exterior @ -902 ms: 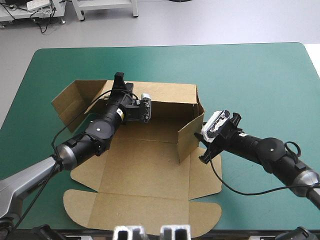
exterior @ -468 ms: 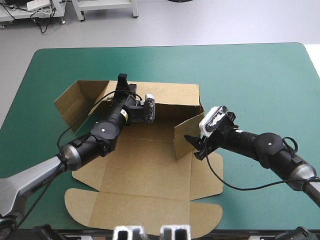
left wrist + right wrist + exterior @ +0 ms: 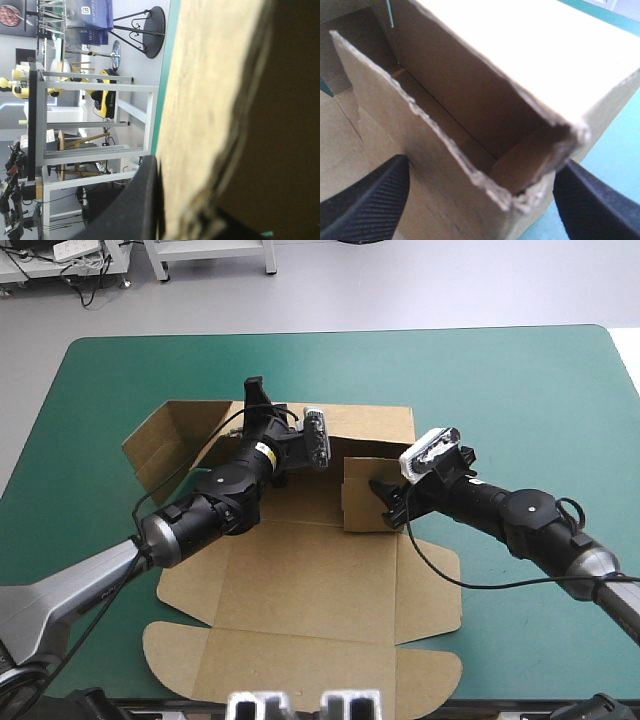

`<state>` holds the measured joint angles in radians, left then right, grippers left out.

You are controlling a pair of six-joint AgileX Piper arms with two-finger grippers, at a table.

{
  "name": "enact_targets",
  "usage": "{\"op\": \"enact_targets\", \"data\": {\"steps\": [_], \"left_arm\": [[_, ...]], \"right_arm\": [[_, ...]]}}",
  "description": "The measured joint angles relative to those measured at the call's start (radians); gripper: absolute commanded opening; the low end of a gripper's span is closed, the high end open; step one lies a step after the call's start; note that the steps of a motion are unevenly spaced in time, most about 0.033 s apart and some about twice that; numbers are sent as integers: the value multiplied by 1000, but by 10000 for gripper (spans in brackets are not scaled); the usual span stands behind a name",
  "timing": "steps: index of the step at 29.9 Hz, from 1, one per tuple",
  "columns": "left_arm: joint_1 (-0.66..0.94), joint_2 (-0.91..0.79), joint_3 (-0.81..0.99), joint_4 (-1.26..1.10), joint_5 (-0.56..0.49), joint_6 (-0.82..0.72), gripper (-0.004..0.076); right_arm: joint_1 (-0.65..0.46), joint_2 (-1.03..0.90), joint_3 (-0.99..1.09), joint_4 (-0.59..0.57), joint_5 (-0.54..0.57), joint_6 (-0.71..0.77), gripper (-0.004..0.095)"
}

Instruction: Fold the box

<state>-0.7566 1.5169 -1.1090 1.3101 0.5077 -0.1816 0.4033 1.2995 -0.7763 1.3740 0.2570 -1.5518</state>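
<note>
The brown box (image 3: 310,570) lies open on the teal-green cover, its back wall (image 3: 370,425) raised. My left gripper (image 3: 254,390) is shut on that wall's top edge; in the left wrist view one black finger (image 3: 135,205) presses against the board (image 3: 210,100). The right side flap (image 3: 365,495) stands upright, swung in toward the back wall. My right gripper (image 3: 385,502) is open, with that flap's torn edge (image 3: 420,140) between its spread fingers (image 3: 370,200). The other side flap (image 3: 165,435) leans outward at the left.
The lid panel and its rounded tabs (image 3: 300,670) lie flat near the table's front edge. Bare teal-green cover (image 3: 520,390) stretches to the right and behind the box. A black cable loops on the cover by the right arm.
The right gripper has pushed the right side flap inward until it stands nearly parallel to the back wall. The whole box and the left gripper have shifted to the right.
</note>
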Motion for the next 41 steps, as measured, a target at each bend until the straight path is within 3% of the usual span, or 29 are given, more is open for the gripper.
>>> {"op": "enact_targets", "data": {"steps": [3,9,14,17,22,28,41], "left_arm": [[0,0,-15,-100,18,93,14],[-2,-3,-27,-196,44,158,14],[-30,-10,-29,-229,93,182,17],[-57,-12,-29,-233,131,191,62],[-112,-19,-29,-264,182,210,213],[-158,-39,-28,-351,144,220,374],[-291,-172,-24,-432,134,221,388]], "right_arm": [[5,32,-7,7,-17,3,576],[5,44,-10,16,-45,11,184],[-2,45,-10,16,-46,20,64],[-2,45,-10,17,-59,22,-8],[-2,46,-10,33,-101,25,-23],[0,57,-32,35,-187,56,-24],[3,118,-116,45,-272,56,-24]]}}
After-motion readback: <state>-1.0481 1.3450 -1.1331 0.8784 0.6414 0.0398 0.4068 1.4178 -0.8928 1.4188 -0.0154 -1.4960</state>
